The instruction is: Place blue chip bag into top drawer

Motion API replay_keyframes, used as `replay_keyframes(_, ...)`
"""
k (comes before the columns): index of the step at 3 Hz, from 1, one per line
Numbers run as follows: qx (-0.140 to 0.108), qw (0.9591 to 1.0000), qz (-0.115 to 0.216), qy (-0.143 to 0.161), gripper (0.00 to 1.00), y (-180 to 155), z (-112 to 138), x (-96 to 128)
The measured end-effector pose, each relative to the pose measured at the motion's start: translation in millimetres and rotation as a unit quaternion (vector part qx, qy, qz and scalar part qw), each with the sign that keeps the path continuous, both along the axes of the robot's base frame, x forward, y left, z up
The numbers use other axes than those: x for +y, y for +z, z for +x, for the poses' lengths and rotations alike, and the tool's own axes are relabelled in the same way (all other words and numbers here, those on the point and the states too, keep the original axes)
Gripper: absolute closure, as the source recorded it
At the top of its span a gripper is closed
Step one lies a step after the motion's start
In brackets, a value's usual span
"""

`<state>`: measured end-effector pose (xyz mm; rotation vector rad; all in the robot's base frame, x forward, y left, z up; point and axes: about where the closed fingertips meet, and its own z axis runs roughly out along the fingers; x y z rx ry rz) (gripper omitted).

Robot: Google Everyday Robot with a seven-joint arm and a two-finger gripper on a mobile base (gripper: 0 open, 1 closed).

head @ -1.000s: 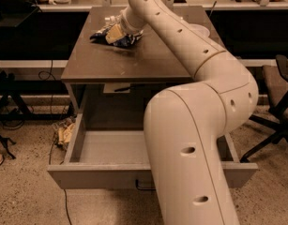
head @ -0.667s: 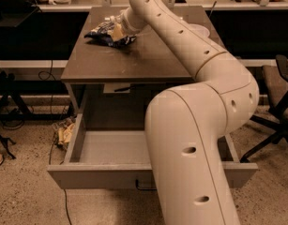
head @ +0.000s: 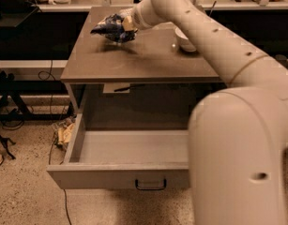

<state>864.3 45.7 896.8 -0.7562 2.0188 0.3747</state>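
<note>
The blue chip bag (head: pixel 110 28) is a crumpled dark-blue foil bag with white markings. It hangs a little above the back left part of the grey table top (head: pixel 139 57). My gripper (head: pixel 126 23) is shut on the bag at its right end, with the white arm reaching in from the right. The top drawer (head: pixel 129 161) stands pulled open below the table top. Its grey inside is bare and its front panel carries a small dark handle (head: pixel 150 185).
A white bowl (head: pixel 186 40) sits at the table's back right, partly behind my arm. My arm's large white body (head: pixel 242 158) covers the drawer's right part. Crumpled paper and cables (head: pixel 64 132) lie on the floor at the left. Benches run along the back.
The bag has come up off the table top in my gripper. The camera view has not shifted.
</note>
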Motion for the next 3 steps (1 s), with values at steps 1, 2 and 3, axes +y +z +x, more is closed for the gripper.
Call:
replay_keyframes(1, -0.069, 0.9962, 0.047, 0.026, 1.00, 41.6, -75.5, -38.8)
replay_keyframes(2, -0.066, 0.9964, 0.047, 0.025, 1.00, 39.8, -74.6, -38.9)
replay_keyframes(3, -0.066, 0.9957, 0.050, 0.041, 1.00, 40.5, -80.5, -37.4)
